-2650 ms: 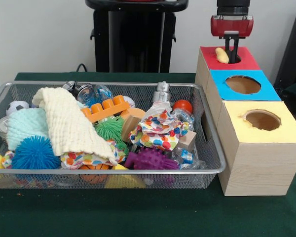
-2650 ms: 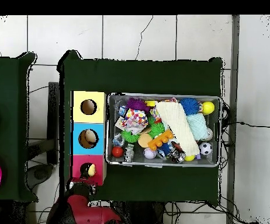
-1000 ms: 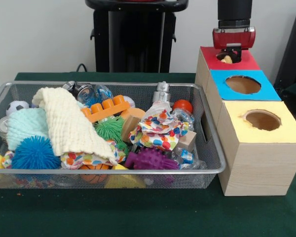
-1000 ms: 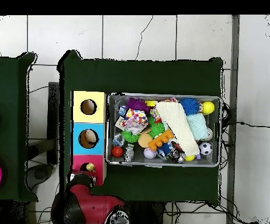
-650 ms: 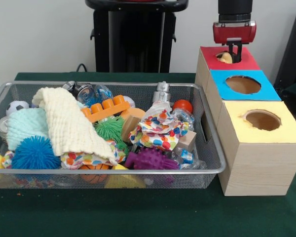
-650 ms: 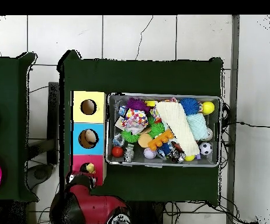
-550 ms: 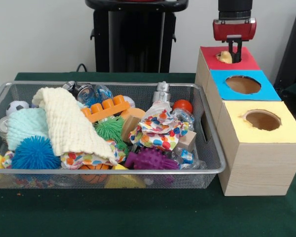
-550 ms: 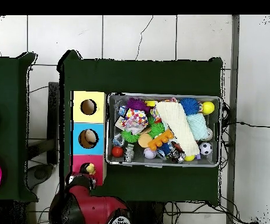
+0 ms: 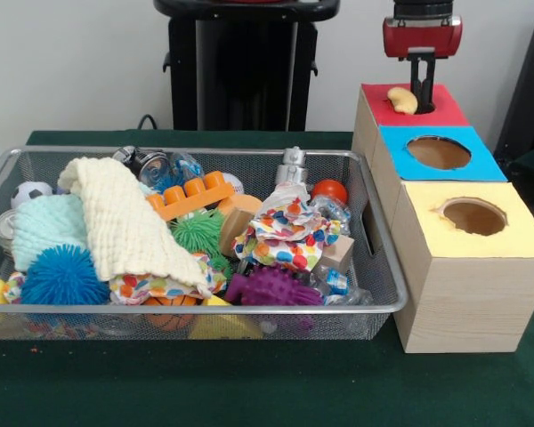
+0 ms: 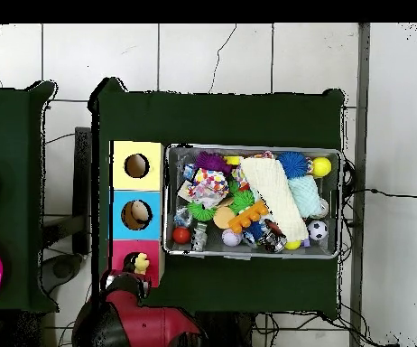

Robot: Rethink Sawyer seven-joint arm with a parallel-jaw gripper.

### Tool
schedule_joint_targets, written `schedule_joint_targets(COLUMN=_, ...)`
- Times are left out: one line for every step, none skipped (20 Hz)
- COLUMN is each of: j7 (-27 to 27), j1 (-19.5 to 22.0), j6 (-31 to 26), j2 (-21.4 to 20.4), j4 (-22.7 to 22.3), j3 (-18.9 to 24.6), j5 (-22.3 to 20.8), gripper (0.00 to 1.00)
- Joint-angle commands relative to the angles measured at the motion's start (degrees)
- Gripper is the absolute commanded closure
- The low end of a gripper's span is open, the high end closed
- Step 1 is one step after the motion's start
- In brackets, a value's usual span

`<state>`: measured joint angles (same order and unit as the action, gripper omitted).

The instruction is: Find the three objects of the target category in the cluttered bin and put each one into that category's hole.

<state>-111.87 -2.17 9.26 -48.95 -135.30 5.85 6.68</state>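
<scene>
The silver wire-mesh bin (image 9: 205, 310) stands at the left, full of clutter; it also shows in the overhead view (image 10: 253, 256). A pale yellow-tan soft toy (image 9: 400, 99) lies at the hole of the red-topped box (image 9: 447, 112), sticking up above the top. In the overhead view the toy (image 10: 141, 263) sits at the hole's edge (image 10: 130, 264). My gripper (image 9: 423, 102) hangs just right of the toy, touching or nearly touching it; I cannot tell whether it grips it. No tiger-striped toy shows.
The blue-topped box's hole (image 9: 438, 152) and the yellow-topped box's hole (image 9: 473, 216) stand nearer the camera in the same row. The bin holds a cream knitted cloth (image 9: 125, 222), a blue spiky ball (image 9: 62, 276), a purple spiky ball (image 9: 271, 286) and an orange block (image 9: 190, 196).
My gripper dipped toward the red box's hole, pressing the toy lower, then rose again. The toy now sits higher at the hole, about where it was 2.6 s ago.
</scene>
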Motion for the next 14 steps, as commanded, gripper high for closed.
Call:
schedule_joint_targets(j7=-9.20, j1=0.99, j6=-3.13, j2=0.65, j4=1.74, j3=-0.16, j5=0.86, gripper=1.00)
schedule_joint_targets(j7=-9.22, j1=0.93, j6=-3.20, j2=0.68, j4=1.67, j3=-0.18, j5=0.90, gripper=1.00)
schedule_joint_targets(j7=-9.41, j1=1.00, j6=-3.29, j2=0.63, j4=1.46, j3=-0.03, j5=0.96, gripper=1.00)
schedule_joint_targets(j7=-9.49, j1=1.13, j6=-3.19, j2=0.62, j4=1.33, j3=0.14, j5=0.88, gripper=1.00)
schedule_joint_targets(j7=-9.67, j1=1.26, j6=-3.26, j2=0.44, j4=1.07, j3=0.34, j5=0.87, gripper=1.00)
schedule_joint_targets(j7=-9.84, j1=1.38, j6=-3.32, j2=0.25, j4=0.81, j3=0.55, j5=0.86, gripper=1.00)
schedule_joint_targets(j7=-10.15, j1=1.49, j6=-3.38, j2=0.02, j4=0.44, j3=0.82, j5=0.93, gripper=1.00)
schedule_joint_targets(j7=-10.39, j1=1.54, j6=-3.26, j2=-0.07, j4=0.21, j3=1.00, j5=0.95, gripper=1.00)
schedule_joint_targets(j7=-10.67, j1=1.90, j6=-3.21, j2=-0.08, j4=0.08, j3=1.51, j5=0.93, gripper=1.00)
schedule_joint_targets(j7=-10.94, j1=2.11, j6=-3.19, j2=-0.14, j4=-0.11, j3=1.95, j5=0.95, gripper=1.00)
schedule_joint_targets(j7=-11.19, j1=2.20, j6=-3.66, j2=-0.77, j4=-0.38, j3=2.22, j5=1.18, gripper=1.00)
schedule_joint_targets(j7=-11.17, j1=2.15, j6=-4.09, j2=-1.24, j4=-0.47, j3=2.19, j5=1.33, gripper=1.00)
schedule_joint_targets(j7=-11.11, j1=1.93, j6=-4.96, j2=-2.25, j4=-0.66, j3=1.83, j5=1.67, gripper=1.00)
schedule_joint_targets(j7=-10.97, j1=1.87, j6=-5.61, j2=-2.89, j4=-0.78, j3=1.77, j5=1.79, gripper=1.00)
